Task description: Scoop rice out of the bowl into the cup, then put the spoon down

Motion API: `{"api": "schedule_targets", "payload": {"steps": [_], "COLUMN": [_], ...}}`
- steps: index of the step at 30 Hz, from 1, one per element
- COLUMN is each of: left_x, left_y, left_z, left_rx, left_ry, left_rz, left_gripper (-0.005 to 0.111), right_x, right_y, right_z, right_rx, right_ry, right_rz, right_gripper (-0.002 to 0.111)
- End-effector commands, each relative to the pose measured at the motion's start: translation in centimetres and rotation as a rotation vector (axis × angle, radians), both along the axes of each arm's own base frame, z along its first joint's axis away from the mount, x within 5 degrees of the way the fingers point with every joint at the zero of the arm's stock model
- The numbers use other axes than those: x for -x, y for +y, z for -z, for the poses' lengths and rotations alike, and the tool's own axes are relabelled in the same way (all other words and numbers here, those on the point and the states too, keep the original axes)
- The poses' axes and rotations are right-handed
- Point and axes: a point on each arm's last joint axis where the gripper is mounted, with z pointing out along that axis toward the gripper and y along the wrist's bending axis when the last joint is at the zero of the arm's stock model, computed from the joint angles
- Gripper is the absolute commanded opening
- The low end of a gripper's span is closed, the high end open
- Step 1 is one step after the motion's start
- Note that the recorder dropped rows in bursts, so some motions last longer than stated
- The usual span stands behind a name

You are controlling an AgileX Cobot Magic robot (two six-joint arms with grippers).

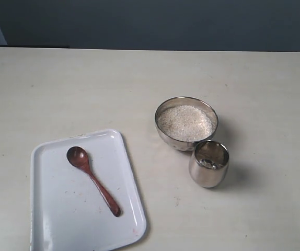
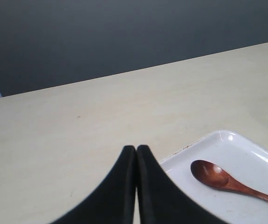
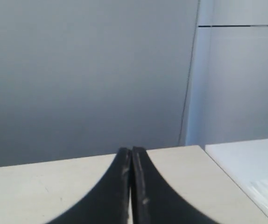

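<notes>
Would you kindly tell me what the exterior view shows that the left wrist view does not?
Exterior only: the cup, and the bowl whole with its rice. Left wrist only: the left gripper, jaws shut. Both: the spoon lying on the white tray, the table, and the bowl's edge.

We see a white rectangular tray [image 1: 56, 209] with rounded corners lying on a pale cream table [image 1: 61, 89], a dark grey wall [image 1: 150, 21] behind.

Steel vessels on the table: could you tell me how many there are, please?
2: the bowl, right of the tray, and the cup close beside it. None looks hidden.
</notes>
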Motion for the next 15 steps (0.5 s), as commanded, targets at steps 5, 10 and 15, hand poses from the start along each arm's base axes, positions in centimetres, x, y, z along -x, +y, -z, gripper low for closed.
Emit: {"api": "schedule_targets", "payload": {"steps": [5,10,15], "left_x": [0.0,0.0,0.0], "left_y": [0.0,0.0,0.0], "left_z": [-0.2,-0.2,-0.2], "left_rx": [0.009,0.009,0.009], "left_ry": [-0.019,-0.019,-0.019], "left_rz": [0.001,0.001,0.001], "left_gripper": [0.001,0.001,0.001], "right_x": [0.4,-0.3,-0.5], "right_y": [-0.2,-0.3,-0.4], "right_z": [7.1,9.5,10.4], "right_rx": [-0.011,-0.048,-0.050], "right_ry": [0.060,0.037,0.029], "right_rz": [0.059,0.058,0.061], "right_gripper": [0.000,0.000,0.000]}}
